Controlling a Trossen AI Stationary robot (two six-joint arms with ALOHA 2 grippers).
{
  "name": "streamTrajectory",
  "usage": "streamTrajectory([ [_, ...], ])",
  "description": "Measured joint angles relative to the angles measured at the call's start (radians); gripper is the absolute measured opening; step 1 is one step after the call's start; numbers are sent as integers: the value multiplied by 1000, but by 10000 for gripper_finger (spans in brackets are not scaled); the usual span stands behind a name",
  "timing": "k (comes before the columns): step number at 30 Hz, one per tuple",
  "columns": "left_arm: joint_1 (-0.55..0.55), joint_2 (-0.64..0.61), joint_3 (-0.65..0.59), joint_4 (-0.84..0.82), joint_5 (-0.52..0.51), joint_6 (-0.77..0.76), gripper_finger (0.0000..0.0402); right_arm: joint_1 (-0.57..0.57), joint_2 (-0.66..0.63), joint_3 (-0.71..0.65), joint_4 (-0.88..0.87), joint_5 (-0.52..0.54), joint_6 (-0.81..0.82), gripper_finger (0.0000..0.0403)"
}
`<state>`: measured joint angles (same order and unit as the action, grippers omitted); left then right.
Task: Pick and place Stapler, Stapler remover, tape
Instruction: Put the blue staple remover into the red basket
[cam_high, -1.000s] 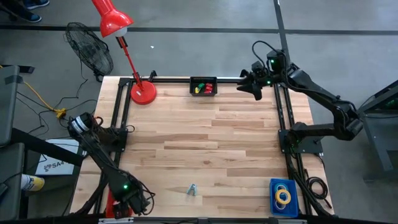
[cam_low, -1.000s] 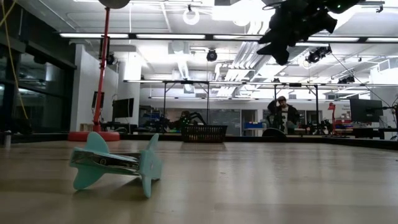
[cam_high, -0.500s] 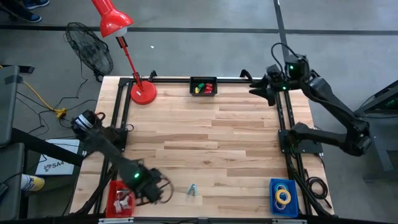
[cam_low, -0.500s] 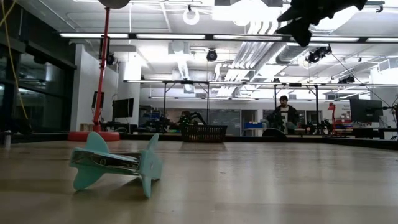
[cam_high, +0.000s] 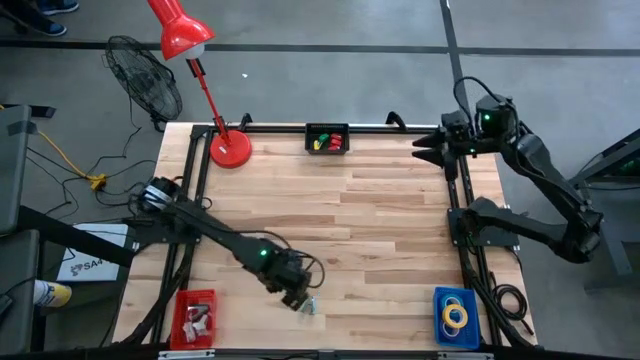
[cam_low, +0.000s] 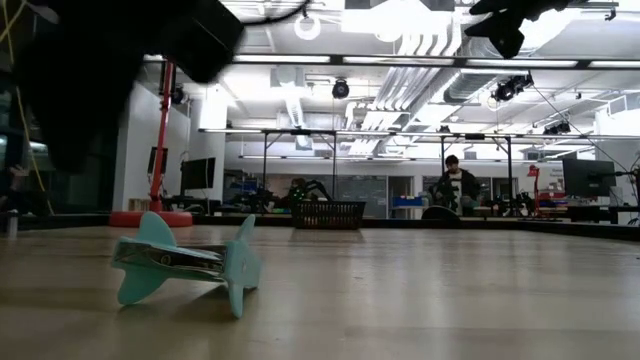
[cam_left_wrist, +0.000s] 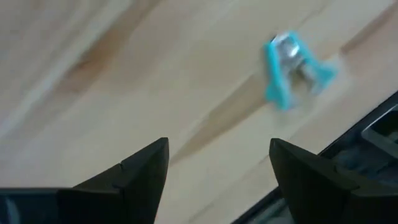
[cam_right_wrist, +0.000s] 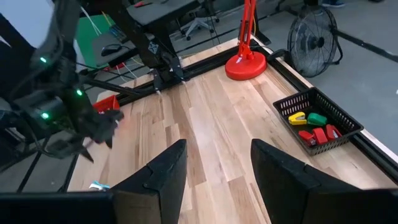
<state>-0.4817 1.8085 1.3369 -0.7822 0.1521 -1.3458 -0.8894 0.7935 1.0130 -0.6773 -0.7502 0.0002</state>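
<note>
Bare wooden table (cam_high: 380, 240) stretches wide between my arms. My left end effector (cam_high: 296, 297), fingers apart, hovers beside the small teal staple remover (cam_high: 309, 306) near the front edge. My right end effector (cam_high: 428, 150), fingers spread, hangs over the far right edge.

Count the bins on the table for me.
3: a black basket at the far edge, a red bin at the near left corner, a blue bin at the near right.
</note>
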Motion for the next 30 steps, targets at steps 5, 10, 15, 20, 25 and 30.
streamTrajectory([
  [5, 35, 78, 0, 164, 49, -119, 310, 0, -21, 0, 0, -2, -2, 169],
  [10, 70, 124, 0, 290, 93, -188, 350, 0, -21, 0, -9, -13, -11, 169],
  [15, 105, 167, -1, 373, 175, -211, 361, 0, -23, 0, -37, -14, -65, 169],
  [20, 120, 221, 5, 414, 279, -240, 360, 0, -23, 0, -68, -14, -107, 169],
  [25, 123, 267, 42, 430, 363, -274, 360, 0, -23, 0, -80, -12, -114, 169],
  [30, 123, 321, 91, 422, 448, -286, 360, 0, -23, 0, -85, -12, -133, 169],
])
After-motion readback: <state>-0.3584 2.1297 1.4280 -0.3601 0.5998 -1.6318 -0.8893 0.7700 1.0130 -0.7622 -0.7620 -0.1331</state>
